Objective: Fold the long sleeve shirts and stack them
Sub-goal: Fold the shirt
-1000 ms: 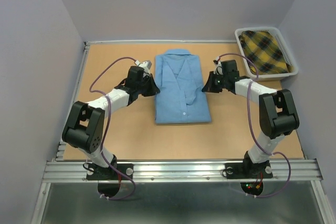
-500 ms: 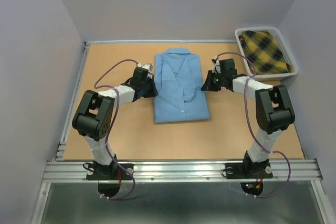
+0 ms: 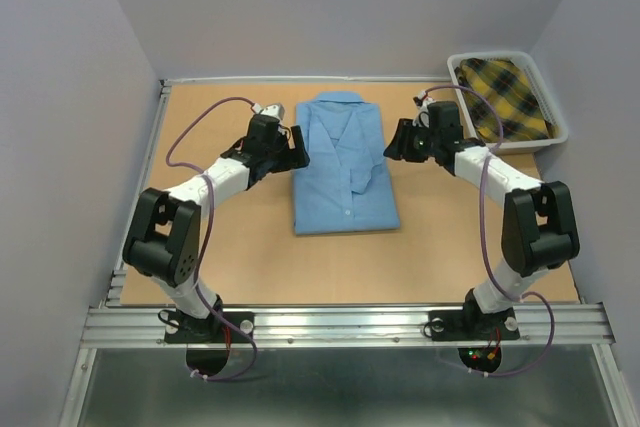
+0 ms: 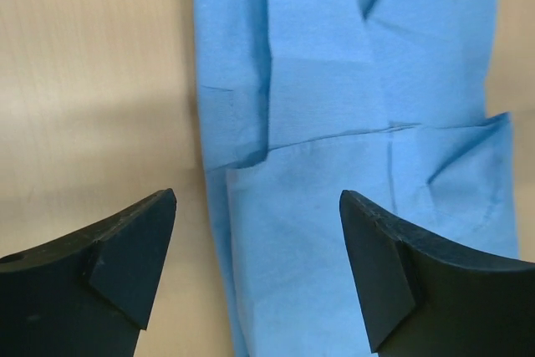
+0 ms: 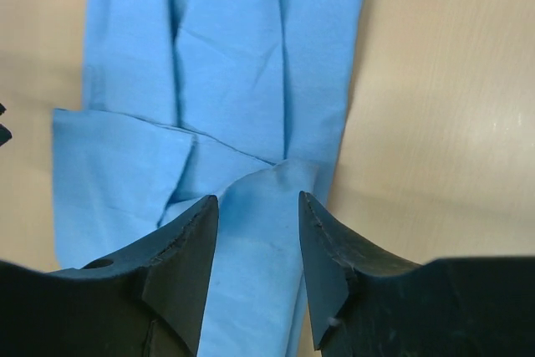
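Note:
A light blue long sleeve shirt (image 3: 345,162) lies folded into a narrow rectangle in the middle of the table, collar at the far end. My left gripper (image 3: 297,145) hovers at its left edge. In the left wrist view this left gripper (image 4: 259,198) stands wide open above the edge of the shirt (image 4: 359,81), holding nothing. My right gripper (image 3: 393,144) is at the shirt's right edge. The right wrist view has the right gripper (image 5: 259,200) partly open, a raised fold of the blue shirt (image 5: 226,56) lying loose between its fingers.
A white basket (image 3: 556,107) at the far right corner holds a yellow-and-black plaid cloth (image 3: 505,97). Bare brown tabletop (image 3: 230,237) surrounds the shirt. Grey walls close in the left, far and right sides.
Both grippers have opened and let go of the shirt's side edges. Both have shifted a little toward the far end. The shirt stays where it lay.

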Available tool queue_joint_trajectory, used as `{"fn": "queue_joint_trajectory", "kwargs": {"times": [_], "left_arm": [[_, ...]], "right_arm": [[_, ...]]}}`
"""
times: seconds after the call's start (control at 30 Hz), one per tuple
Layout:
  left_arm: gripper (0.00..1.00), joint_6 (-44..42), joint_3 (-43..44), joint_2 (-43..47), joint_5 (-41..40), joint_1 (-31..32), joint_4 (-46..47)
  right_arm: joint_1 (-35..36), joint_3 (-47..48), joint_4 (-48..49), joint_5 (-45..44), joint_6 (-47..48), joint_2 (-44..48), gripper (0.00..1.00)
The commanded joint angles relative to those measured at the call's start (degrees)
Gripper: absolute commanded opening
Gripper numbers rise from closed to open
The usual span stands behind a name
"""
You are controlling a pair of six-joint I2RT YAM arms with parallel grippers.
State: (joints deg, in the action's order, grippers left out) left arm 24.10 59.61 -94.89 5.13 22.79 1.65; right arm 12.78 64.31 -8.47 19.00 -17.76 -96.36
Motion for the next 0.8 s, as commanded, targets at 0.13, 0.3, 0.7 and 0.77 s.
{"fn": "queue_joint_trajectory", "kwargs": {"times": [0.13,0.3,0.7,0.77], "left_arm": [[0.86,5.78,-2.65,13.94,-2.93,8.57,-1.92],[0.75,12.55,-12.58,17.63,-0.29,12.19,5.46],[0.7,14.49,-18.75,12.72,1.29,14.13,12.5],[0.7,14.4,-18.74,12.36,1.47,14.13,12.59]], "right_arm": [[2.51,-5.6,1.7,4.46,-4.91,7.58,0.43],[5.59,-9.73,2.4,6.39,-7.28,8.2,0.33],[7.44,-15.1,10.75,8.68,-10.28,3.2,0.14],[7.53,-14.92,12.77,9.2,-11.15,1.62,0.13]]}}
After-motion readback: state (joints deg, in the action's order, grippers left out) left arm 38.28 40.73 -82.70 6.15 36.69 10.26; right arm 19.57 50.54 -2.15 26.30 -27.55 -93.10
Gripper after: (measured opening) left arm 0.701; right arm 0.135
